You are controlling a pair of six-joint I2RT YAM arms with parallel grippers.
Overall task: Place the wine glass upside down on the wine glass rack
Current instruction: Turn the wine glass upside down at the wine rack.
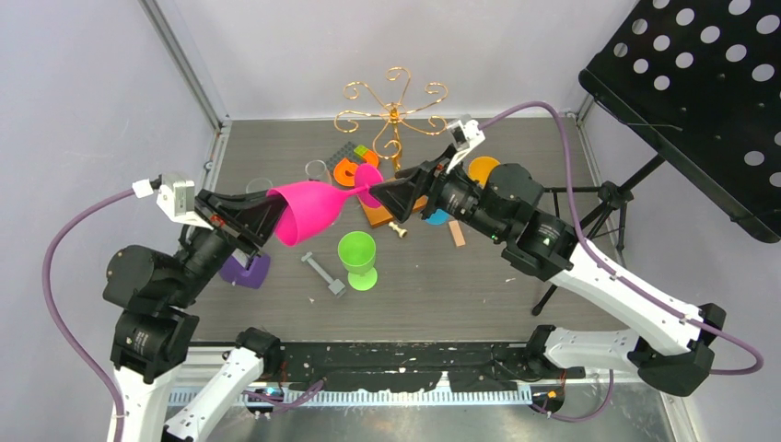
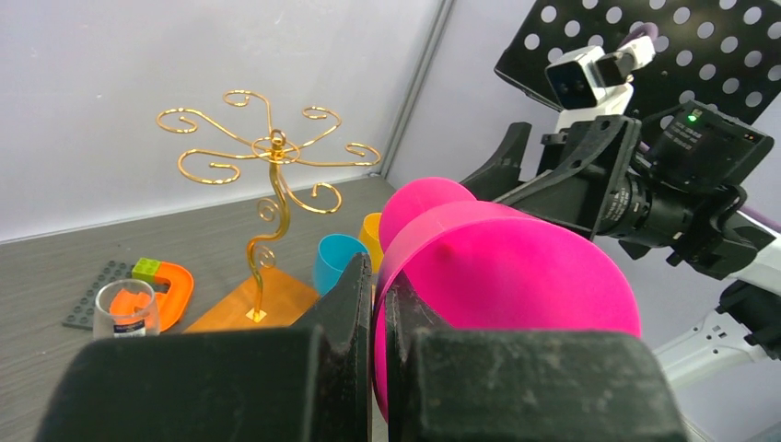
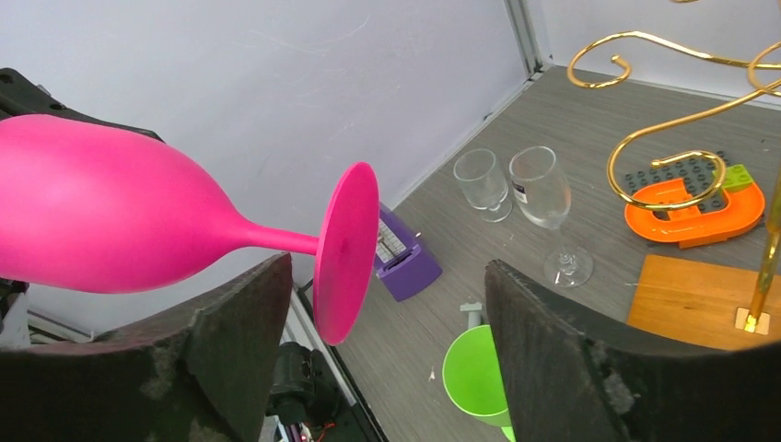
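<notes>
Left wrist: tumbler [image 2: 124,308] label illegible, near rack [image 2: 267,184].

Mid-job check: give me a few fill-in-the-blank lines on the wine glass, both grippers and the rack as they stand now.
1. The left gripper is shut on the rim of the ____ wine glass.
2. That glass is not upright but held ____, its foot towards the right gripper.
3. The right gripper's jaws stand ____, gripping nothing.
4. The wine glass rack carries ____ glasses on its arms.

Missing words: pink; sideways; open; no.
</notes>
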